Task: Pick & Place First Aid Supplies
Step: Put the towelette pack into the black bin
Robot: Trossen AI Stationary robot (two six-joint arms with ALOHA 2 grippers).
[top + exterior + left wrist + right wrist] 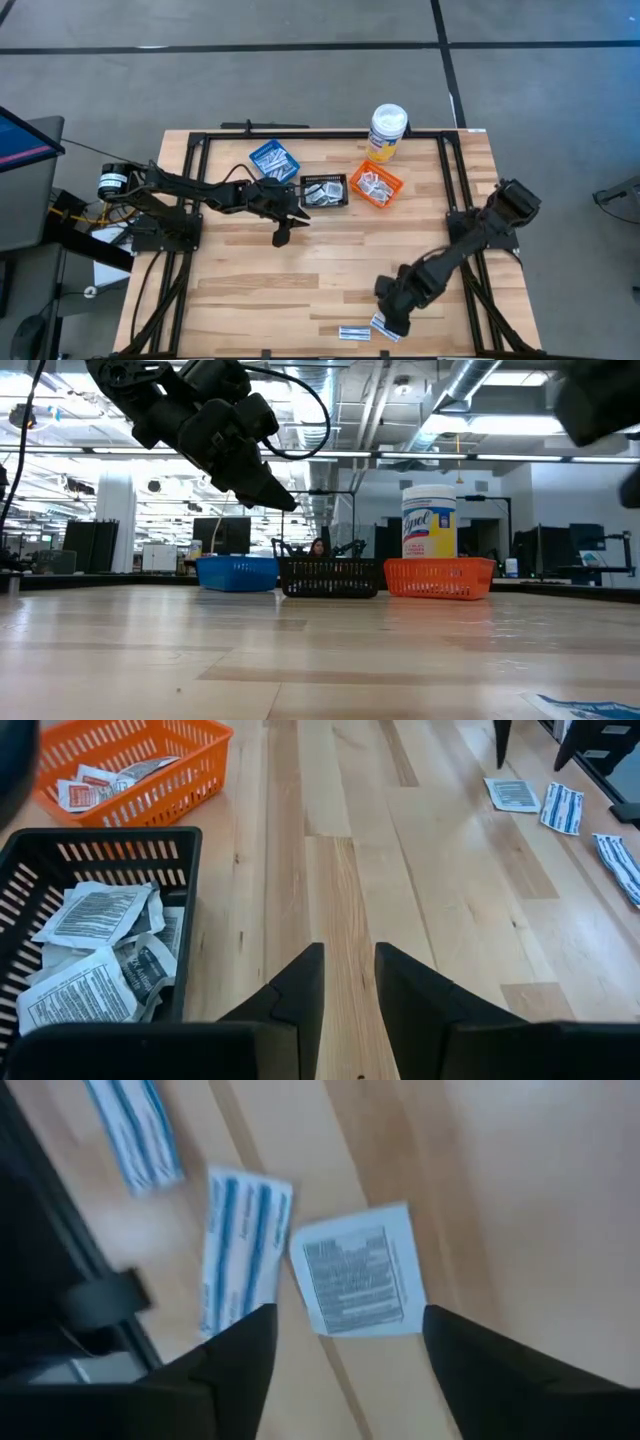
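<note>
The left gripper (pixel 281 238) is held above the wooden table (pixel 300 280) just in front of the black mesh basket (pixel 324 191) of printed white packets (pixel 95 955); its fingers are parted slightly, with nothing between them. Near the front edge, the right gripper (pixel 345 1355) is spread wide over a square white packet with grey print (pixel 355 1283), beside blue-striped bandage strips (pixel 240 1245).
</note>
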